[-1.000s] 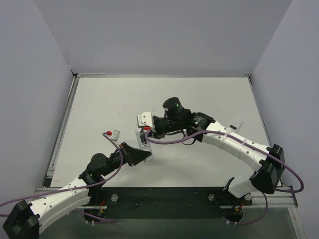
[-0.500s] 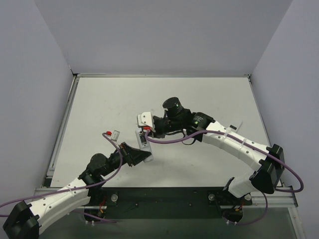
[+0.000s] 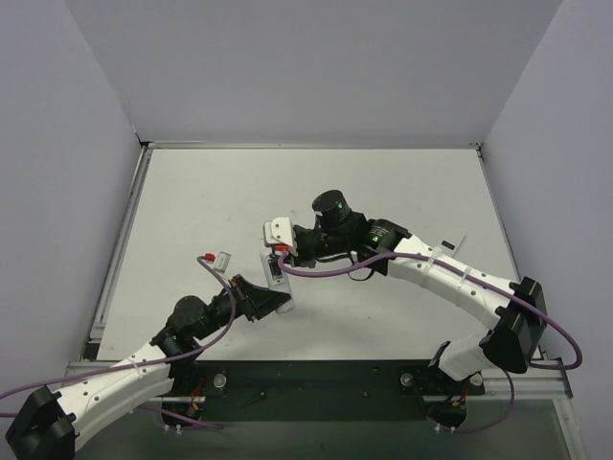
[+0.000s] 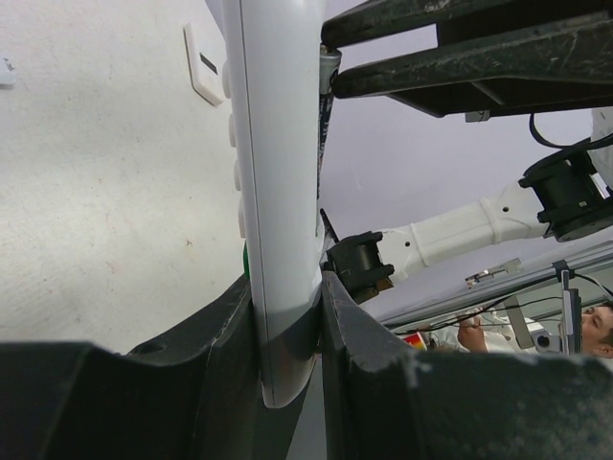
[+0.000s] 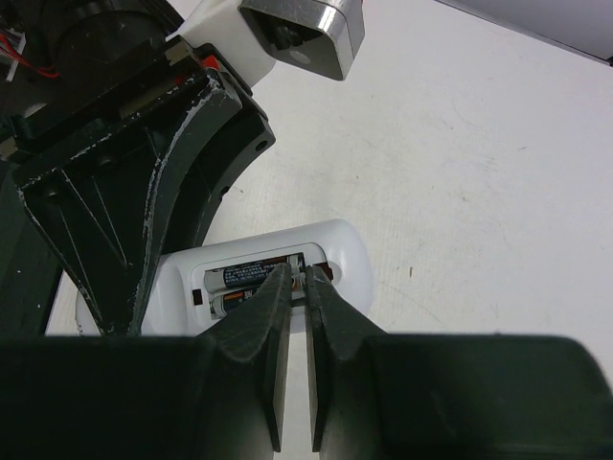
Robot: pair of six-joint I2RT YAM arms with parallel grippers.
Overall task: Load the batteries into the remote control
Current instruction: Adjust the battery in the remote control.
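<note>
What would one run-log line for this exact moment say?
step: seating batteries | left tool: clamps remote by one end | right tool: nearly closed, tips at open compartment | batteries: both in compartment

1. We found the far half of the table point(image 3: 383, 182) open across its width, bounded only by the walls point(image 3: 306, 67) at back and sides.
2. At mid-table, the left gripper point(image 4: 285, 287) clamped the remote control point(image 3: 277, 271) from the near side, and the right gripper point(image 5: 293, 280) met it from the far side. No passage lay between them.
3. The right gripper's fingers, drawn nearly together, stood at the open compartment over the batteries point(image 5: 247, 275) and blocked access from above.
4. The cover piece point(image 3: 222, 259) lay far to the remote's right, behind the right arm.
5. The right arm point(image 3: 450, 278) spanned the right near quarter; the left arm point(image 3: 124, 369) filled the near-left corner.
</note>
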